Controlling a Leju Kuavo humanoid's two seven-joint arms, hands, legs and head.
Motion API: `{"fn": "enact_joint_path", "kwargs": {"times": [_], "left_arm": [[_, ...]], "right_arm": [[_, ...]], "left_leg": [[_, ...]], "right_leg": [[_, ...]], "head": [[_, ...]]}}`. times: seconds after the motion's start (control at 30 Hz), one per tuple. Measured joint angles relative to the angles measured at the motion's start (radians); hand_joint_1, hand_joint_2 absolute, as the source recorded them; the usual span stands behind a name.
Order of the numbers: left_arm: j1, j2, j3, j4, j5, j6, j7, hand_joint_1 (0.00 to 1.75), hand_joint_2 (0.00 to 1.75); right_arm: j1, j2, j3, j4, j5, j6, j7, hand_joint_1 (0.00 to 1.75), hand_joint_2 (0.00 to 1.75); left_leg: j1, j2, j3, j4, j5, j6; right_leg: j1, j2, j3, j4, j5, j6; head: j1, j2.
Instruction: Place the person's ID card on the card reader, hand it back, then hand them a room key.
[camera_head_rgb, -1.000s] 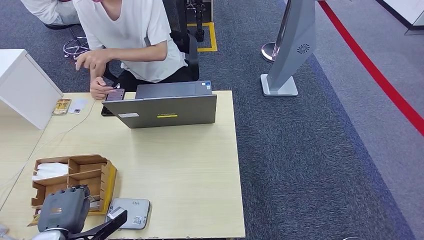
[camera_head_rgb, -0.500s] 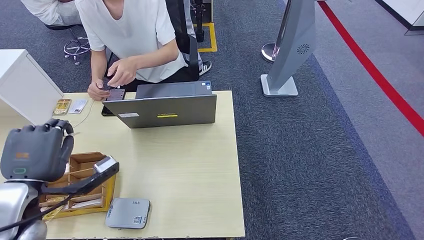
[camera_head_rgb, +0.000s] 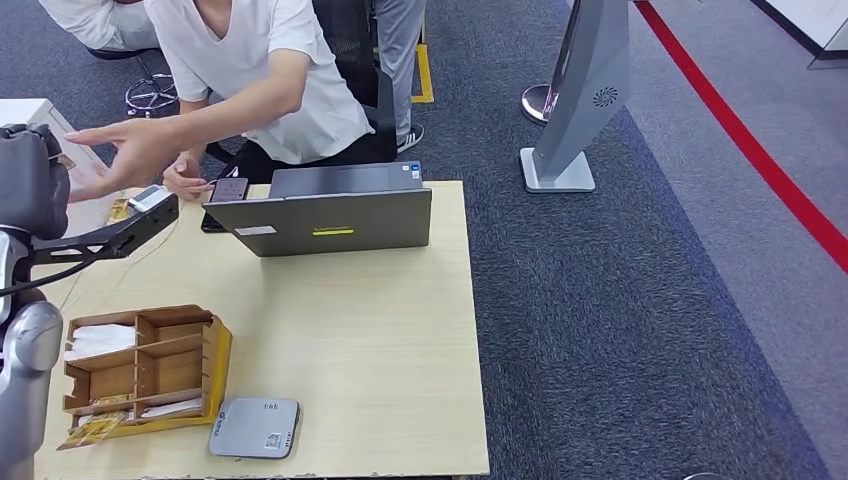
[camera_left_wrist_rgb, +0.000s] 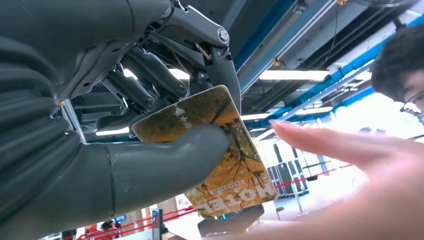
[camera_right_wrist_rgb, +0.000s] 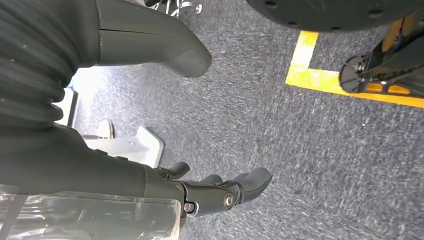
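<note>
We see grey carpet (camera_head_rgb: 620, 300) with a red line (camera_head_rgb: 745, 140) running across it at the right and a grey stand (camera_head_rgb: 585, 100) on its base beyond the desk. The pale wooden desk (camera_head_rgb: 380, 340) carries an open grey laptop (camera_head_rgb: 325, 215) at its far edge, where a person in a white shirt (camera_head_rgb: 255, 70) sits and stretches one hand (camera_head_rgb: 130, 150) toward our raised left arm. Near the desk's front left corner we find a wooden organiser (camera_head_rgb: 145, 365) with several compartments: white paper lies in the far left one, a flat white item in a nearer one, and a yellowish card pokes out at its near left corner. Just beside it, at the desk's front edge, lies the flat grey card reader (camera_head_rgb: 255, 427). Our left hand (camera_left_wrist_rgb: 150, 135), up at the left edge of the head view, is clamped on the room key card (camera_left_wrist_rgb: 225, 155): the thumb presses its printed face against the darker fingers (camera_left_wrist_rgb: 150, 95) behind. The card is yellow-brown with a tree picture and the word MOTEL; its long axis runs out from the grip, its free end toward the person's open hand, which is close to it but not touching. Our right hand (camera_right_wrist_rgb: 220, 192) hangs over the carpet with fingers loosely curled, holding nothing. Two small cards (camera_head_rgb: 140, 212) lie at the desk's far left.
</note>
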Motion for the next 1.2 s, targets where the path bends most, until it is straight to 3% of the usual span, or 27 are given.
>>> {"fn": "enact_joint_path", "kwargs": {"times": [0.03,0.17,0.5,0.63,0.73,0.83,0.93,1.0,1.1,1.2], "left_arm": [[-0.005,0.0,0.001,0.006,0.0,-0.007,0.001,1.75,1.75],[-0.018,-0.009,0.007,0.016,0.0,-0.034,-0.008,0.0,1.75],[-0.019,-0.039,0.029,0.014,0.0,-0.034,-0.035,0.0,1.75],[0.001,-0.058,0.048,-0.018,0.0,-0.003,-0.082,0.0,1.75],[0.09,-0.078,0.077,-0.131,0.02,0.07,-0.177,0.0,1.75],[0.29,-0.073,0.147,-0.291,0.103,0.209,-0.256,0.0,1.75],[0.537,-0.088,0.32,-0.407,0.261,0.355,-0.333,0.0,1.75],[0.634,-0.151,0.513,-0.432,0.436,0.336,-0.423,0.0,1.75],[0.657,-0.27,0.898,-0.424,0.767,0.17,-0.521,0.0,1.75],[0.611,-0.347,1.234,-0.35,1.027,0.125,-0.466,0.0,1.75]], "right_arm": [[-0.002,0.0,-0.005,0.003,0.007,0.0,0.002,0.0,1.75],[-0.012,0.0,-0.023,0.015,0.02,-0.001,0.01,0.0,1.75],[-0.019,0.0,-0.029,0.031,0.017,-0.006,0.011,0.0,1.75],[-0.017,0.0,-0.028,0.034,-0.009,-0.017,0.011,0.0,1.75],[0.0,0.0,-0.007,0.029,-0.09,-0.055,0.035,0.0,1.75],[0.038,0.0,0.041,0.007,-0.201,-0.111,0.092,0.0,1.75],[0.085,0.001,0.102,-0.028,-0.28,-0.159,0.16,0.0,1.75],[0.106,0.001,0.133,-0.051,-0.31,-0.181,0.192,0.0,1.75],[0.115,0.001,0.157,-0.082,-0.329,-0.191,0.221,0.0,1.75],[0.115,0.001,0.164,-0.102,-0.324,-0.179,0.231,0.0,1.75]], "left_leg": [[0.0,0.0,0.0,0.0,0.0,0.0],[0.0,0.0,0.0,0.0,0.0,0.0],[0.0,0.0,0.0,0.0,0.0,0.0],[0.0,0.0,-0.001,0.0,0.0,0.0],[0.0,0.001,-0.001,-0.001,-0.002,0.0],[-0.001,0.006,0.003,-0.002,-0.007,-0.001],[-0.001,0.009,0.006,-0.003,-0.011,-0.002],[0.0,0.007,0.006,-0.003,-0.011,-0.002],[0.0,0.006,0.005,-0.003,-0.011,-0.002],[0.0,0.007,0.006,-0.003,-0.011,-0.002]], "right_leg": [[0.0,0.0,0.0,0.0,0.0,0.0],[0.0,0.0,0.0,0.0,0.0,0.0],[0.0,0.0,0.0,0.0,0.0,0.0],[0.0,0.0,0.0,0.0,0.0,0.0],[0.0,0.001,0.001,0.0,-0.001,0.0],[-0.002,0.006,0.002,0.001,-0.004,0.0],[-0.002,0.01,0.003,0.001,-0.009,-0.001],[-0.001,0.008,0.003,0.001,-0.011,0.0],[0.0,0.008,0.003,0.001,-0.013,0.001],[0.0,0.008,0.004,0.001,-0.012,0.0]], "head": [[0.0,0.0],[0.0,0.0],[0.0,0.0],[0.0,0.0],[0.001,0.0],[0.002,0.0],[0.0,0.0],[0.0,0.0],[0.0,0.0],[0.0,0.0]]}}
